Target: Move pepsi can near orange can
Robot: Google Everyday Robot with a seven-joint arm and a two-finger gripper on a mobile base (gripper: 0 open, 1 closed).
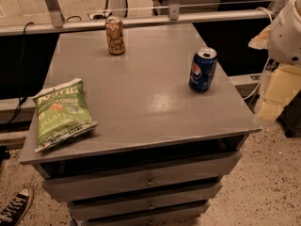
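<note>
The pepsi can [202, 69], dark blue with a round red-white-blue logo and a silver top, stands upright at the right side of the grey cabinet top [141, 93]. The orange can [115, 36], orange-tan with pale swirls, stands upright near the far edge, left of centre. My gripper [275, 98] hangs at the right edge of the view, off the cabinet's right side, to the right of the pepsi can and apart from it. It holds nothing that I can see.
A green chip bag [62, 113] lies at the front left of the top. The cabinet has drawers [146, 180] below. A metal rail [141, 21] runs behind it. A shoe [14, 206] shows on the floor at the lower left.
</note>
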